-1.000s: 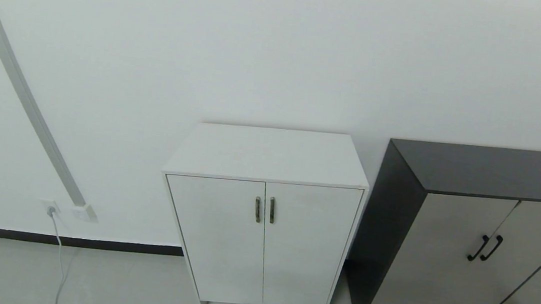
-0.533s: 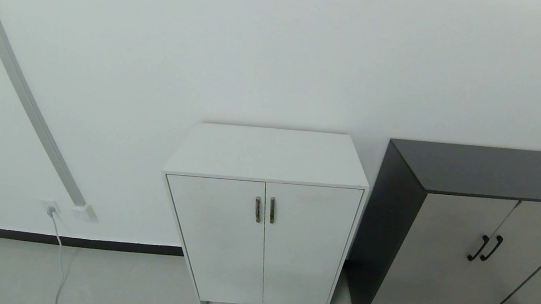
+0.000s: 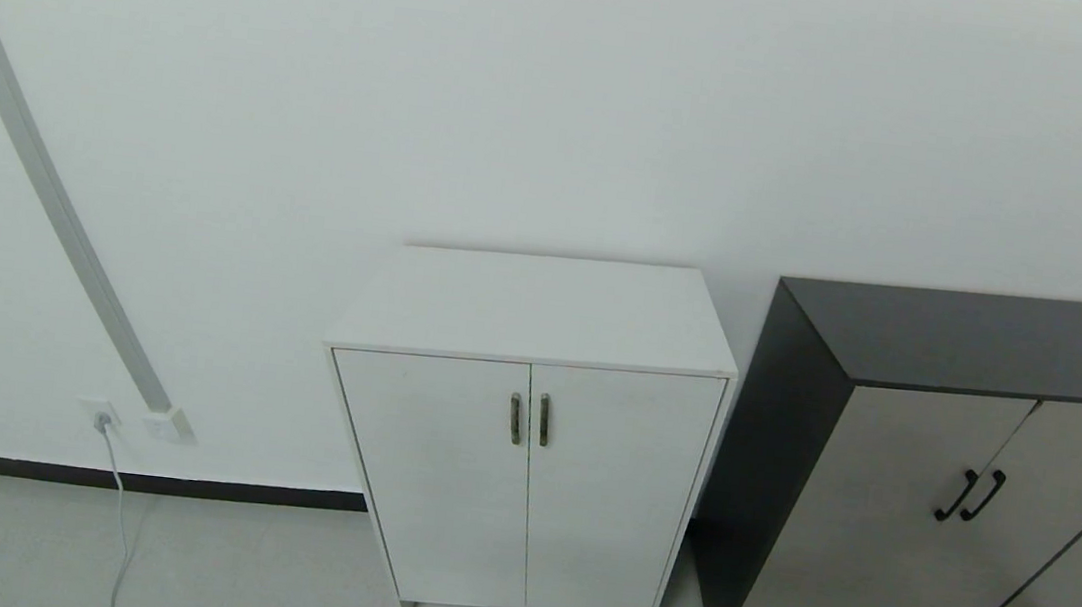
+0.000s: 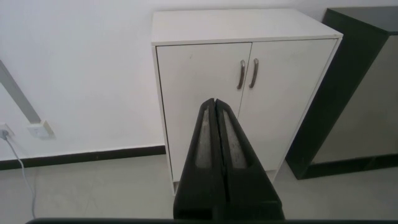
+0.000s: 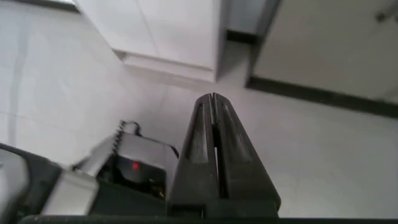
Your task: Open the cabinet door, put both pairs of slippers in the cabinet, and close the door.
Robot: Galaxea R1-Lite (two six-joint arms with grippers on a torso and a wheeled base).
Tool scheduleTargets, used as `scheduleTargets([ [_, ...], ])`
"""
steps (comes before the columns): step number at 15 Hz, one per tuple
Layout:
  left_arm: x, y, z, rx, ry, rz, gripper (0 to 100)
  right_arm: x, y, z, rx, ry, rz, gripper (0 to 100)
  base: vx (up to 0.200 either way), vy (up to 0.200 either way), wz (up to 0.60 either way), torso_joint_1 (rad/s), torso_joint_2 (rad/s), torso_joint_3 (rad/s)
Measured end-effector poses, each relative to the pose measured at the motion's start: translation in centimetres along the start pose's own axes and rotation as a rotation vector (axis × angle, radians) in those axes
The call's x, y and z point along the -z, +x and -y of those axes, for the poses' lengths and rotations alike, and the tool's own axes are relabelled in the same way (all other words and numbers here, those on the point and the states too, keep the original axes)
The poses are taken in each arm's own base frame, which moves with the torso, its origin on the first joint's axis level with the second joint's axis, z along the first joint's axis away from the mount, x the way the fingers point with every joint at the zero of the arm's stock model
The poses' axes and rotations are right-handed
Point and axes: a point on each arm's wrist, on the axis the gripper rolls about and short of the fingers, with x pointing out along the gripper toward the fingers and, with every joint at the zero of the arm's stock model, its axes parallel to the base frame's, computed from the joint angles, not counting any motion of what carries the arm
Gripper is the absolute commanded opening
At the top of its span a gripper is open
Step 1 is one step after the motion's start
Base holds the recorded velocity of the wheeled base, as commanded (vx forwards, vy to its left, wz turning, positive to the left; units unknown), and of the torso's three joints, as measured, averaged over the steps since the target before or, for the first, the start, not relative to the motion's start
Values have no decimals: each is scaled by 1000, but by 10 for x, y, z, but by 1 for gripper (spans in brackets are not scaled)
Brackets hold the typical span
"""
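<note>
The white cabinet (image 3: 522,483) stands against the wall with both doors shut. Two slim metal handles (image 3: 530,419) sit side by side at the middle seam. In the left wrist view my left gripper (image 4: 214,102) is shut with nothing in it, held in front of the white cabinet (image 4: 205,74) and well short of its handles (image 4: 247,73). My right gripper (image 5: 213,98) is also shut and empty. It hangs low over the floor, with the foot of the white cabinet (image 5: 168,31) ahead of it.
A larger dark cabinet (image 3: 785,470) with grey doors stands close to the right of the white one. On the left a wall socket (image 3: 102,418) feeds a grey cable (image 3: 121,521) that drops to the floor. Pale floor (image 5: 323,143) lies open before both cabinets.
A small dark shape at the bottom right corner of the head view one second ago is gone. The cabinet and its doors have not moved.
</note>
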Motion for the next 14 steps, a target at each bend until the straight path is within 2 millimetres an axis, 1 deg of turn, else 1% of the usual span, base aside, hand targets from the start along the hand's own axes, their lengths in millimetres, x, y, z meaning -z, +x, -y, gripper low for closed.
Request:
scheduleTargets([
  [4,0,0,0,0,-4,0,0,1,-5,2,104,52,67,0,0,0,0,0,0,0],
  [7,0,0,0,0,-5,0,0,4,-12,1,184,85,158,0,0,0,0,0,0,0],
  [10,0,0,0,0,-5,0,0,8,-19,0,212,86,263,0,0,0,0,0,0,0],
  [14,0,0,0,-1,-6,0,0,12,-25,-2,222,80,352,0,0,0,0,0,0,0],
])
